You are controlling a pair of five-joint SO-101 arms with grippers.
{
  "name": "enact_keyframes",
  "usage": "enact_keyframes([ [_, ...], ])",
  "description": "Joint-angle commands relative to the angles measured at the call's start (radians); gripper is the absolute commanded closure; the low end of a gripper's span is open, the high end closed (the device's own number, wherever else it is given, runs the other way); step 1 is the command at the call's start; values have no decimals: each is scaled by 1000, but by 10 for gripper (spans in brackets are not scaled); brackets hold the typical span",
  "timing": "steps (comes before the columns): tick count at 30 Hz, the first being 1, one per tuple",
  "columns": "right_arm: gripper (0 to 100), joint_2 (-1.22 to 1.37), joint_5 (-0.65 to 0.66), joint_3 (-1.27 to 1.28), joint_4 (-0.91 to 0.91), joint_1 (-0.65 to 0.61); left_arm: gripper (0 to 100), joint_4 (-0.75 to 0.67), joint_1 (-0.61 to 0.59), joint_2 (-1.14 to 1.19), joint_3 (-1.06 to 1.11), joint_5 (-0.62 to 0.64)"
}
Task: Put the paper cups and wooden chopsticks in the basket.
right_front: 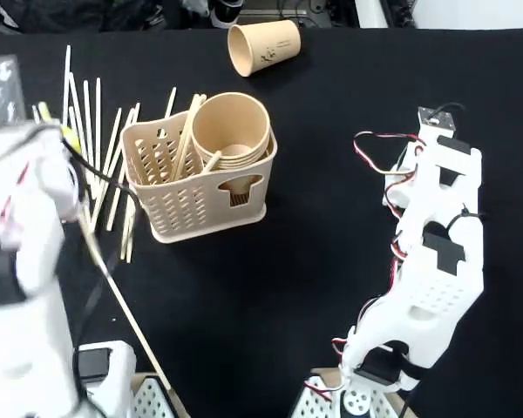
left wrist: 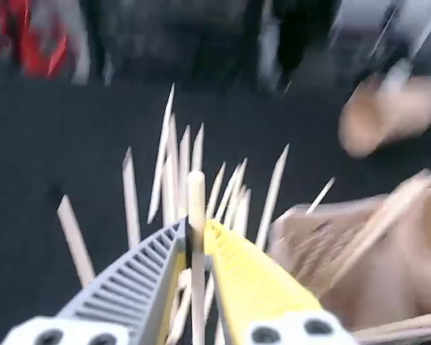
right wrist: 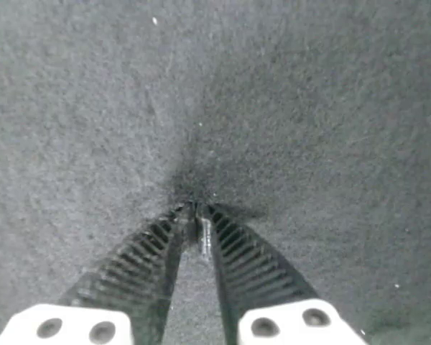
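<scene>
Between the fingertips of the left gripper [left wrist: 194, 231], grey finger and yellow finger pinched narrow, one held chopstick [left wrist: 195, 198]. Long axis runs with the gripper's own line: short blunt end pokes out past the tips, the rest goes back toward the wrist. Just beyond and below the tips, loose chopsticks [right_front: 91, 131] fanned on the black cloth [right_front: 331, 261], mostly parallel, points away from the gripper. Beside that fan, on the side toward the other arm, the basket [right_front: 200, 205], upright, slotted walls. Its compartment farther from the gripper holds stacked paper cups [right_front: 231, 131], mouths up; the nearer compartment holds several chopsticks [right_front: 185, 139], leaning on end. Farther out, past the basket and near the table's far edge, a lone paper cup [right_front: 263, 45] on its side, mouth turned toward the left arm's side. Small dark print on its wall, too small to read. Bare cloth lies broad between basket and right arm. Right gripper [right wrist: 198, 215] well apart from all of it, fingertips closed together on nothing, pointed down at the cloth.
</scene>
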Motion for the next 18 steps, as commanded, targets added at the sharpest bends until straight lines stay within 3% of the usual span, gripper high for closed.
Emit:
enact_keyframes([
  [1,987,-22,8,5,-5,-6,972,-100,99,-143,1,81],
  [9,987,-22,9,5,-5,-6,972,-330,303,-206,2,126],
  [18,987,-22,9,5,-5,-6,972,-641,271,-132,271,126],
])
